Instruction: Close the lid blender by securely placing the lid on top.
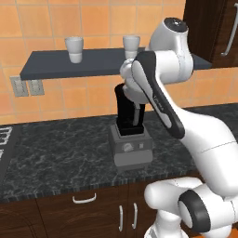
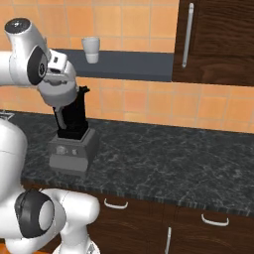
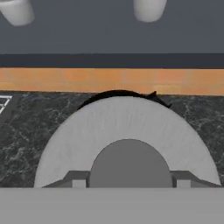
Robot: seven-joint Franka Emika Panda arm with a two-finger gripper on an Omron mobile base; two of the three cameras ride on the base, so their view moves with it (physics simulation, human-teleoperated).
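left base view: blender (image 1: 130, 139) on the dark counter (image 1: 60, 153), jar top hidden behind the arm. right base view: same blender (image 2: 73, 144) beneath the wrist. hand view: gripper (image 3: 130, 179) pinching the knob of the lid (image 3: 127, 127), directly over the jar's black rim.

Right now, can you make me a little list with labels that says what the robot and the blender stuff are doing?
lid: light-grey disc with a darker knob in its middle, right under the hand camera
pincer: one fingertip on each side of the knob, seemingly gripping it
blender: black jar on a grey base with a dial, on the dark counter
lid versus jar: black rim peeks out behind the lid; seated or not, cannot tell
shelf: dark, holding two white cups
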